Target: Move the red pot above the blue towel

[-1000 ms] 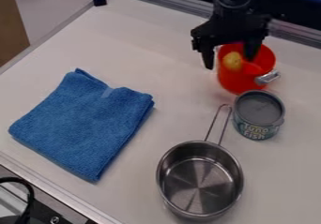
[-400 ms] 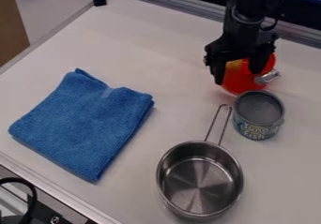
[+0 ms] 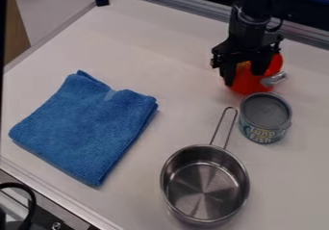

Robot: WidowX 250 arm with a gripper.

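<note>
After lowering to the red pot (image 3: 249,86), on the bench (image 3: 175,56) beside the can (image 3: 264,116), has narrowed the part-open gripper (image 3: 245,78) with no firm hold evident, so likely must close further before lifting towards the blue towel (image 3: 87,125).

You're looking at what seems to be a robotics lab or workshop: a black robot arm (image 3: 247,27) hangs over your white surface (image 3: 160,51), metal rails (image 3: 186,4) edge its far side, and a black cable (image 3: 30,205) loops beside screwed-down hardware (image 3: 55,219) at the near left.
</note>
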